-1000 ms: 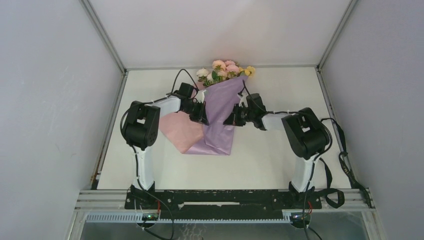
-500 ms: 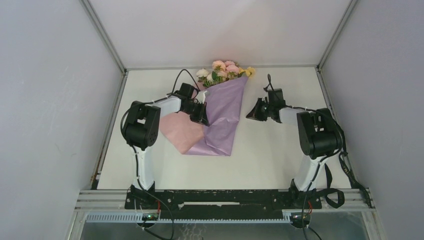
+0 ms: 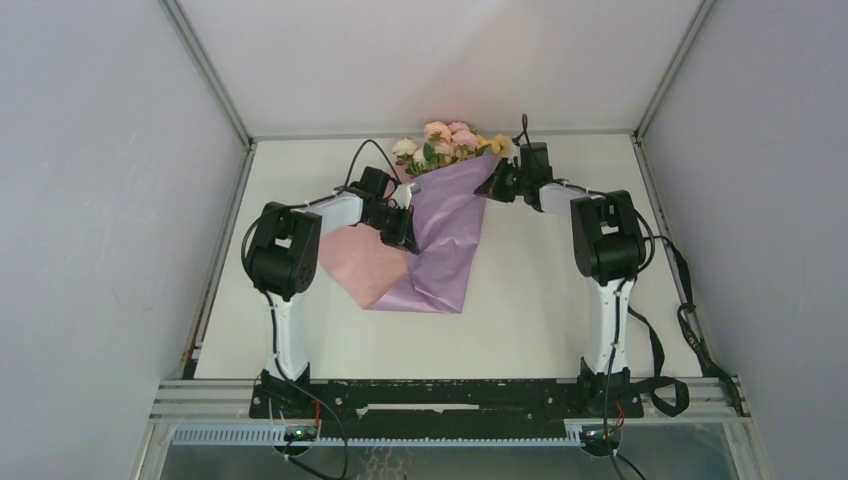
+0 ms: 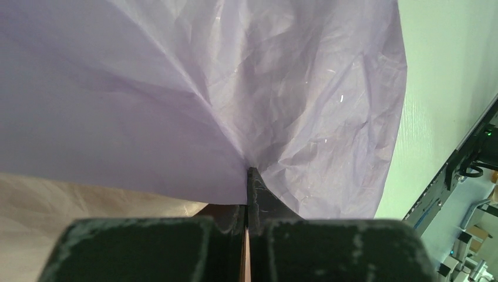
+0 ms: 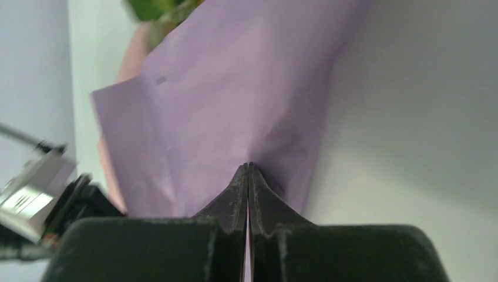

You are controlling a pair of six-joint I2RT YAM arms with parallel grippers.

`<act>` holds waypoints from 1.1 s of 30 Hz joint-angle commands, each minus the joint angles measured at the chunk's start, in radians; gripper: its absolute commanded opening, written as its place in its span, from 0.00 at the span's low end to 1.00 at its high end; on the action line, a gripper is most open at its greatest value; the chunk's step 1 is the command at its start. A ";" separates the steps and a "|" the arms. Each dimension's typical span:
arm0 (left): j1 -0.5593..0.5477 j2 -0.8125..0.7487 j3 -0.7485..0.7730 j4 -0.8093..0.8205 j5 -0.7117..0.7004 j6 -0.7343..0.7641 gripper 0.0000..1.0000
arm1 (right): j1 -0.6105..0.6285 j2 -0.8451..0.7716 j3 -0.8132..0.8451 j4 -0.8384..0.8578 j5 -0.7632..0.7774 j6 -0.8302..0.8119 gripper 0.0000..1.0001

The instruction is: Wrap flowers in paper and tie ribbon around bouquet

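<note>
The flowers [image 3: 450, 140] lie at the table's far side, their stems hidden under the lilac paper [image 3: 445, 235], which is folded over them into a long cone shape. A pale pink flap of the paper [image 3: 358, 262] spreads out to the left. My left gripper [image 3: 408, 232] is shut on the paper's left fold, and creases run out from its tips [image 4: 249, 171]. My right gripper [image 3: 488, 186] is shut beside the paper's upper right corner, its tips [image 5: 248, 166] right at the lilac sheet [image 5: 235, 100] with nothing held between them. The ribbon is out of view.
White walls with metal frame posts close in the table [image 3: 560, 300] on the left, back and right. A black strap [image 3: 690, 335] lies along the right edge. The arm bases stand on a black rail [image 3: 440, 395] at the near edge.
My right gripper left the middle of the paper, swung out to the right, then went to the paper's upper right corner near the blooms. The left gripper kept its grip.
</note>
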 commanded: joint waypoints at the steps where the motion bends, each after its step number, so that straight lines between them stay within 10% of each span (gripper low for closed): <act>1: -0.010 -0.012 -0.009 -0.028 0.017 0.027 0.00 | -0.048 0.074 0.149 -0.105 0.077 0.008 0.03; 12: -0.009 -0.014 -0.011 -0.033 0.009 0.033 0.00 | -0.096 -0.048 0.191 -0.297 0.217 -0.137 0.05; 20: -0.010 -0.012 -0.011 -0.032 0.000 0.027 0.00 | 0.195 -0.329 -0.233 -0.202 0.082 -0.142 0.05; 33: -0.008 -0.012 -0.006 -0.034 -0.028 0.024 0.00 | 0.470 -0.264 -0.499 -0.003 0.057 -0.011 0.00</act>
